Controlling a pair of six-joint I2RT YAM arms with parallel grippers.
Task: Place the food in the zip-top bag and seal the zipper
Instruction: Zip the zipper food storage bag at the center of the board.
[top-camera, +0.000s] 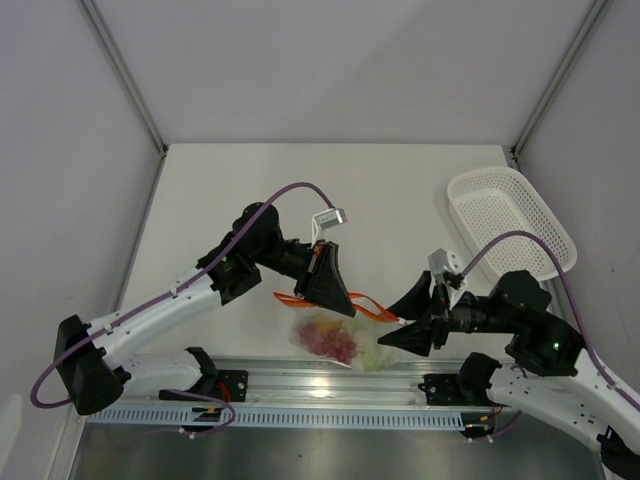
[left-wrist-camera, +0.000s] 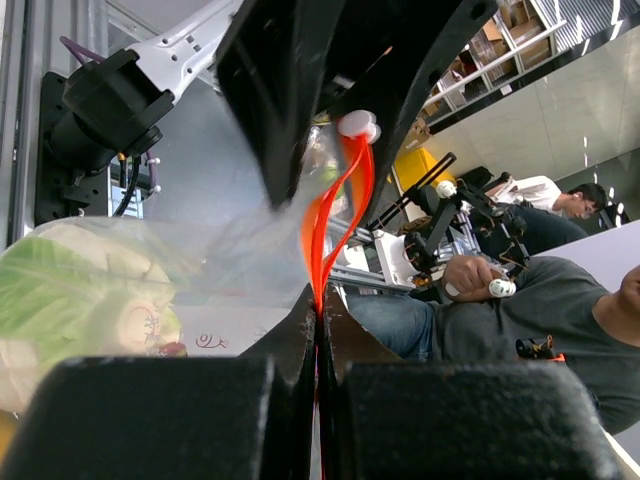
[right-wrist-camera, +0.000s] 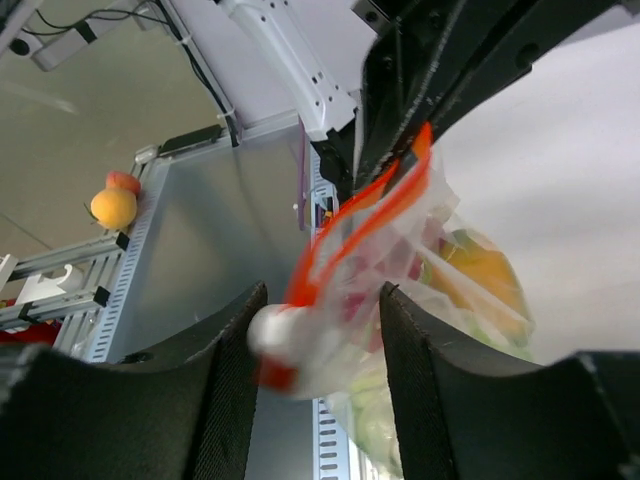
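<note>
The left gripper (top-camera: 343, 306) is pinching fully shut on one end of the thin orange-red zipper strip (left-wrist-camera: 335, 210) of the small crinkly clear plastic zip-top bag (top-camera: 335, 345). The bag is hanging between the two arms at the near edge of the pale table (top-camera: 250, 190). The toy food is sitting inside it: a dark red grape bunch (top-camera: 328, 336), a yellow-orange fruit (right-wrist-camera: 485, 270) and a green piece (left-wrist-camera: 60, 290) are showing through the plastic. The right gripper (right-wrist-camera: 320, 330) is standing about half open astride the strip's other end, with the small white slider (right-wrist-camera: 272, 332) lying between its jaws, close to one of them, and it is not clearly squeezing anything. The two red tracks are gaping apart between the arms, so sealing is looking like the step in hand. To do it well, the right jaws should be closing squarely on the slider while the left clamp is holding the strip taut and level. The pull should be running slowly, straight along the strip toward the left gripper, so the plastic is not bunching
</note>
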